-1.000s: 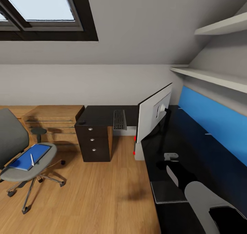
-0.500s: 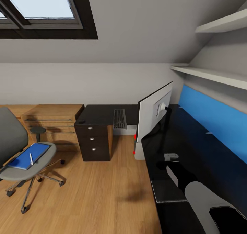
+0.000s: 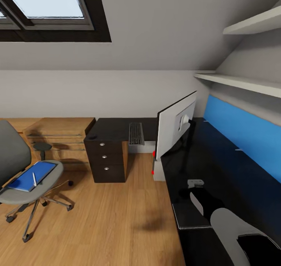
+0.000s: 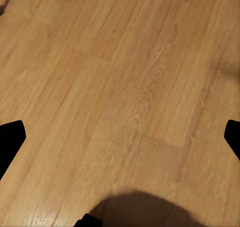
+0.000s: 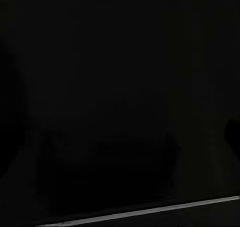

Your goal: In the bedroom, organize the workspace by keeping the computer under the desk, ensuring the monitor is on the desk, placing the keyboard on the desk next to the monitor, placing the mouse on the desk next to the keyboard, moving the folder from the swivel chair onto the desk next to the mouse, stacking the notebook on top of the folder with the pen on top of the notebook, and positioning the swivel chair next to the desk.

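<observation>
Overhead, I see the folder (image 3: 28, 176) with pen (image 3: 34, 179) on the swivel chair (image 3: 23, 172); my left hand (image 4: 120, 137), fingers spread, faces wood floor (image 4: 125, 87); right hand's grip I cannot tell.

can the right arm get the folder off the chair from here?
Probably not. The folder lies on the swivel chair seat, far across the floor to the left, while the right arm sits over the desk; the base would need moving.

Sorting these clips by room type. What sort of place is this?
Probably an attic bedroom or home office: a sloped ceiling with a skylight, an L-shaped black desk carrying a monitor, and a swivel chair on wood flooring.
</observation>
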Tool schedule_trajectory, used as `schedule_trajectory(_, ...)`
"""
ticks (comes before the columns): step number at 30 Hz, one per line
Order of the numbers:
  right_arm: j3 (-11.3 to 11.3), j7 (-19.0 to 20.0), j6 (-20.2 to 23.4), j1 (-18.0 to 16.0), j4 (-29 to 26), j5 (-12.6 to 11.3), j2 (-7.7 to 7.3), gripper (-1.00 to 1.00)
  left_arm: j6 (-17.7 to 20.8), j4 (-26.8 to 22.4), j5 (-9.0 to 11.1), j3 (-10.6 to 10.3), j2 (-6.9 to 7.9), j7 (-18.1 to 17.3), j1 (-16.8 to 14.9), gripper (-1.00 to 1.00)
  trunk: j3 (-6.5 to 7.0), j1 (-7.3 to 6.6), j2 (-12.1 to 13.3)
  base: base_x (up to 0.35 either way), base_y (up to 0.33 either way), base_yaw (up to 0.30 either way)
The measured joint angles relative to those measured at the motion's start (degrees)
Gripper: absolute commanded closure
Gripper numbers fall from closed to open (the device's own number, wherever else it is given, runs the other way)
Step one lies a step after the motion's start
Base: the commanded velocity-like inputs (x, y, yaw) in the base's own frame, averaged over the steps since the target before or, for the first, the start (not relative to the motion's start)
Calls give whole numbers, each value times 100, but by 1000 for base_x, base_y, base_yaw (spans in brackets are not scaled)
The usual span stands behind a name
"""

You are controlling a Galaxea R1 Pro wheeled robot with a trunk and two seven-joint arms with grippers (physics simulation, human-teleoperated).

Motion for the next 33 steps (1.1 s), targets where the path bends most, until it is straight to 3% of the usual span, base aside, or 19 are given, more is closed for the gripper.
schedule_trajectory(14, -9, 8, -11, -6, 80, -41, -13, -100, 0, 1, -8, 1, 1, 1, 0, -100, -250, 306, -564, 0, 0, 0)
schedule_trajectory(23, -5, -17, -32, -5, 73, 9, -10, -100, -10, 2, -24, -1, 25, -48, -1, -100, -251, 309, -564, -18, 0, 0)
schedule_trajectory(33, -3, -24, -35, -6, 76, 31, -8, -100, -10, 1, -26, -5, 27, -51, 0, -100, -251, 309, -564, -200, 0, 0)
